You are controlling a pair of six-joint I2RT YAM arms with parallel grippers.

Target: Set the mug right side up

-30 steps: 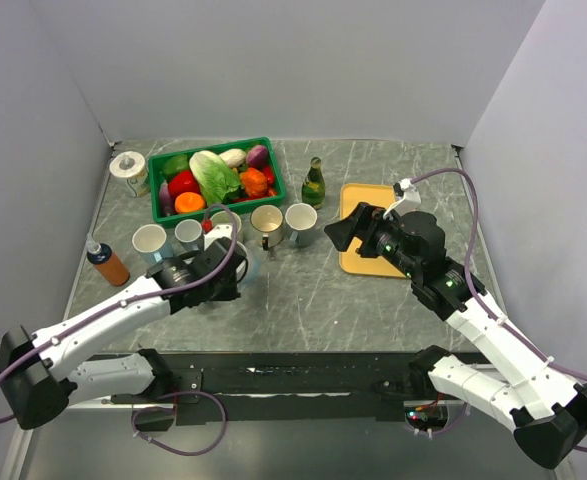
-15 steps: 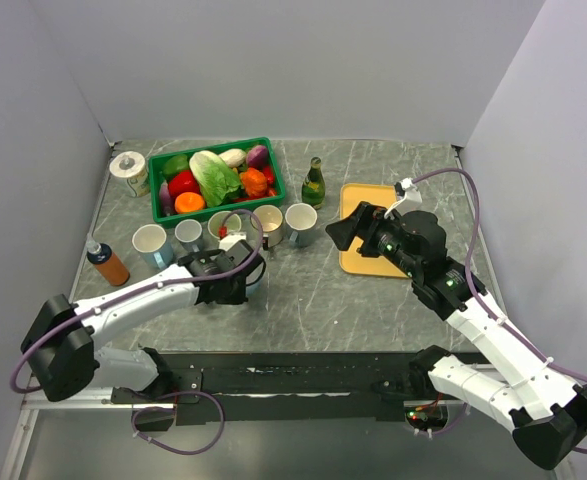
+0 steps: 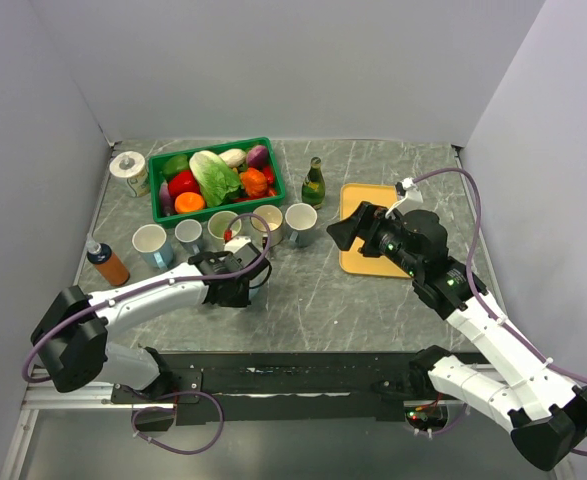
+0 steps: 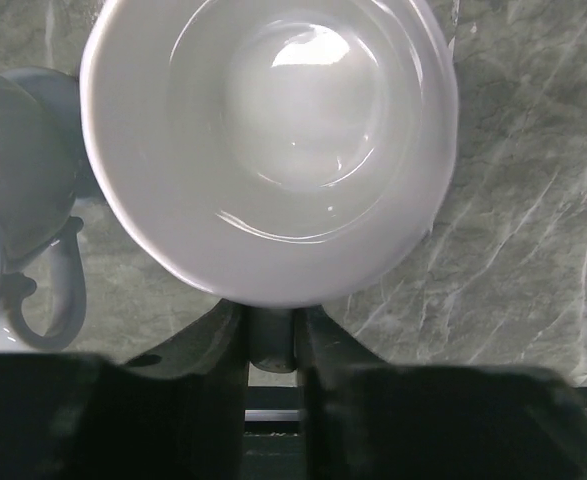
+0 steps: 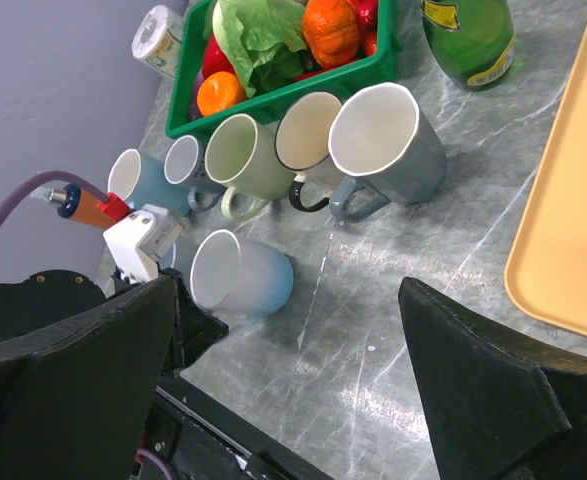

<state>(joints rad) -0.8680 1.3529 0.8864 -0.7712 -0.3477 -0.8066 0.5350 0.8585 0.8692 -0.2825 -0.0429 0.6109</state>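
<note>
Quick rundown. The pale blue mug (image 5: 245, 274) is upright atm. It's toward the front-left of the worktop (image 3: 313, 290), just in front of the row of five upright mugs (image 5: 248, 150). Can't tell from these views whether it's resting on the stone or held just above it.

Left pincer (image 4: 271, 328) has hold of it. In the left wrist view the fingers (image 4: 223, 335) are nearly together, w/ only a narrow grey bit of the mug pinched between them right under the rim. The mug's mouth points straight at that cam and fills most of the view, inside is glossy white. Another mug, not from the row, sits close beside it at the left edge of that view, handle showing.

Right pincer (image 3: 345, 232) hangs over the left side of the orange tray (image 3: 368, 197). Its fingers are spread wide w/ nothing between them, and it's well apart from the mug.

Other stuff:
- green crate (image 3: 157, 200) full of veg, right behind the mug row
- green bottle (image 3: 314, 183) between crate and tray
- orange bottle w/ blue-and-white cap (image 3: 106, 265) near the left edge
- tape roll (image 3: 128, 166) back-left, beside the crate
</note>
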